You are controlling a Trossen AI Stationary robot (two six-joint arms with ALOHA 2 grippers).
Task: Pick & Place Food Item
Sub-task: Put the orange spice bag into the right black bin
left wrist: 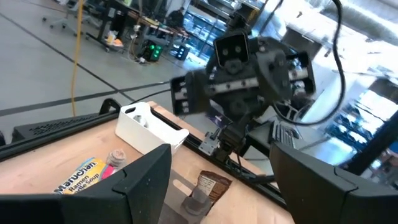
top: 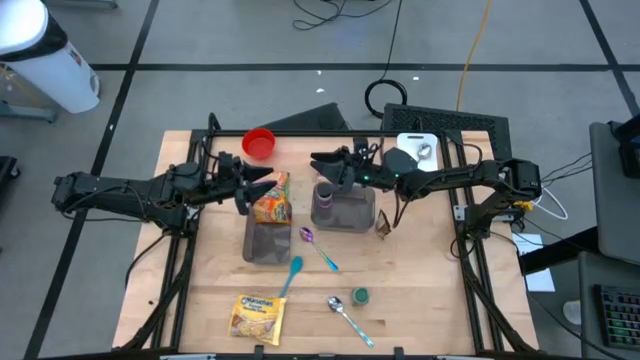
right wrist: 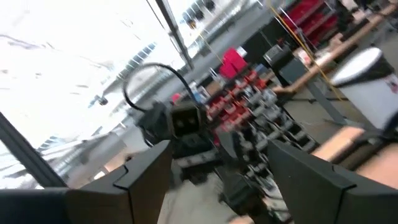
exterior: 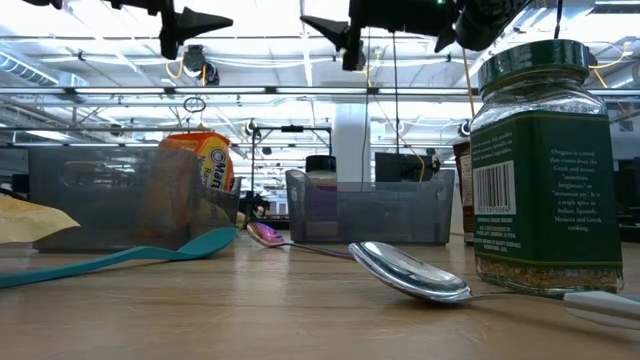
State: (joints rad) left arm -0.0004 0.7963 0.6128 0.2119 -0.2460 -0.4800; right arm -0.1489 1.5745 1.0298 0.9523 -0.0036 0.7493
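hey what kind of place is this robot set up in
Most likely a robotics lab or workshop in a large industrial hall, not a kitchen. The pale wooden table stands on a grey taped floor with loose cables, and exposed ceiling trusses show behind it.

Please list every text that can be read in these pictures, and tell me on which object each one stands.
"Ramen" and "Soup", under a brand word ending in "chan": on the noodle packet seen in the left wrist view.
Small white print beside a barcode: on the green spice jar; too small to read reliably.
Large letters on the orange packet in the left bin: cut off, not readable.
Print on the yellow packet: too small.
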